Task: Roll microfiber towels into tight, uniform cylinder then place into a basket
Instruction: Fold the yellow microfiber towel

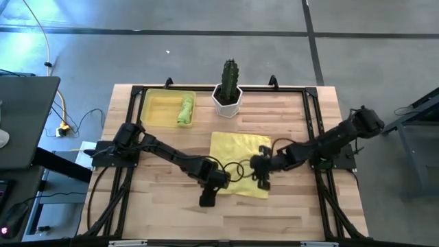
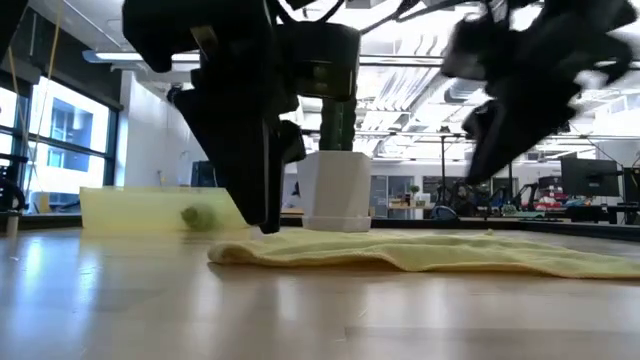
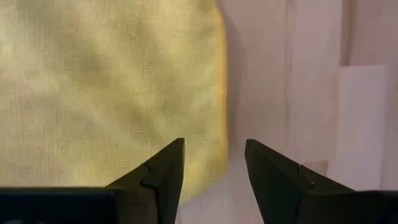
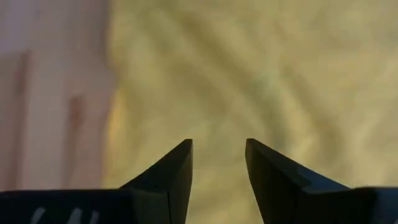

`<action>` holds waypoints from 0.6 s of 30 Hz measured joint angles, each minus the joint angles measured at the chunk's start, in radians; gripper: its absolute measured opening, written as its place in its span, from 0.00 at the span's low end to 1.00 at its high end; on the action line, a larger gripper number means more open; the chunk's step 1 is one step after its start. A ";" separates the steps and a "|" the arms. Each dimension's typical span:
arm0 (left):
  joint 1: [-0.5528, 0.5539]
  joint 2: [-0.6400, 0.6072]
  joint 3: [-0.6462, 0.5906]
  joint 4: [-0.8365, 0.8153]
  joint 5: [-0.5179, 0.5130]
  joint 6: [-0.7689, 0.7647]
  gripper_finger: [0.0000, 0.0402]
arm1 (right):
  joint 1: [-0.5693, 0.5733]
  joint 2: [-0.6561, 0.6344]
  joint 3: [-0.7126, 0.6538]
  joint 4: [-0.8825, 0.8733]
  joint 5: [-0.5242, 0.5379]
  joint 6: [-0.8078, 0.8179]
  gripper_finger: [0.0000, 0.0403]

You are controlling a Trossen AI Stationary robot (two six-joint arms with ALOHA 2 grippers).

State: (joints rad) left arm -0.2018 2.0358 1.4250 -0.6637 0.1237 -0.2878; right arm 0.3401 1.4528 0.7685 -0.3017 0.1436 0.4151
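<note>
Since the green towel (image 1: 185,110) already lies rolled in the basket (image 1: 154,108), I hang my left tool (image 1: 214,184) and right tool (image 1: 263,173) — both gaping, empty — over the near corners of the yellow towel (image 1: 236,152), spread flat on the counter (image 1: 295,213) for rolling.

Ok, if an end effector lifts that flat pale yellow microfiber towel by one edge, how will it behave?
The pale yellow microfiber towel will probably droop limply: it lies thin and wrinkled on the wooden table. It looks light, so pushing it would likely bunch it up rather than slide it whole.

Bright overhead light; low view arms blurred, wrist views perhaps soft.
</note>
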 joint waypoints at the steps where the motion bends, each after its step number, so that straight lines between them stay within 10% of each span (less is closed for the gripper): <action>1: -0.003 0.000 0.004 -0.007 -0.001 0.002 0.40 | 0.026 0.000 0.000 -0.006 -0.005 0.016 0.35; 18: -0.148 -0.002 0.013 -0.087 -0.347 0.268 0.40 | 0.335 0.066 0.001 -0.008 0.143 0.067 0.35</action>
State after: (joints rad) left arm -0.3501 2.0342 1.4384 -0.7502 -0.2237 -0.0197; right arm 0.6749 1.5186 0.7693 -0.3094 0.2864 0.4816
